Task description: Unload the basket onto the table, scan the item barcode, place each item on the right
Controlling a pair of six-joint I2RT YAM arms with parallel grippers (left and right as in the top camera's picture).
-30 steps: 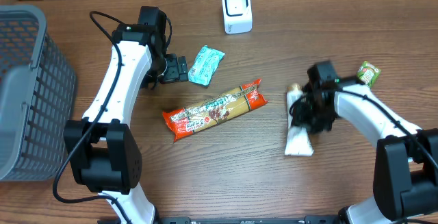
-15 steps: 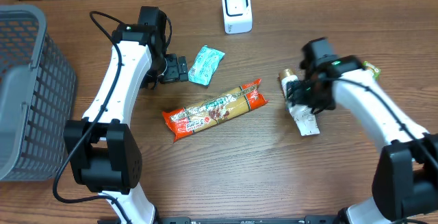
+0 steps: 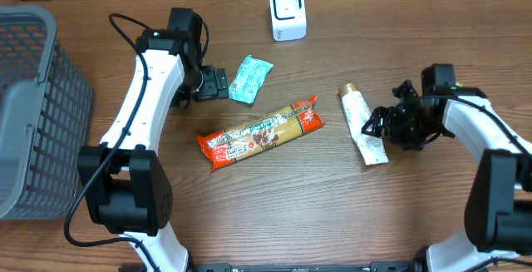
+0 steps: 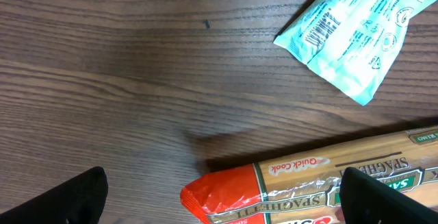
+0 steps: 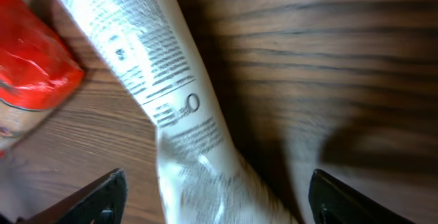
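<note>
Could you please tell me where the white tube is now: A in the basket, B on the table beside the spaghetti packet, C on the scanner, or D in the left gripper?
B: the white tube lies on the table by the spaghetti packet, with the right gripper open.

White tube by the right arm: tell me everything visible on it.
White squeeze tube, plastic-looking, with fine black print, a gold-tan cap at its far end and a flat crimp at the near end. It lies flat and diagonal on the wooden table, clear of the spaghetti pack. The open right tool sits over its lower half, not clamping it.
</note>
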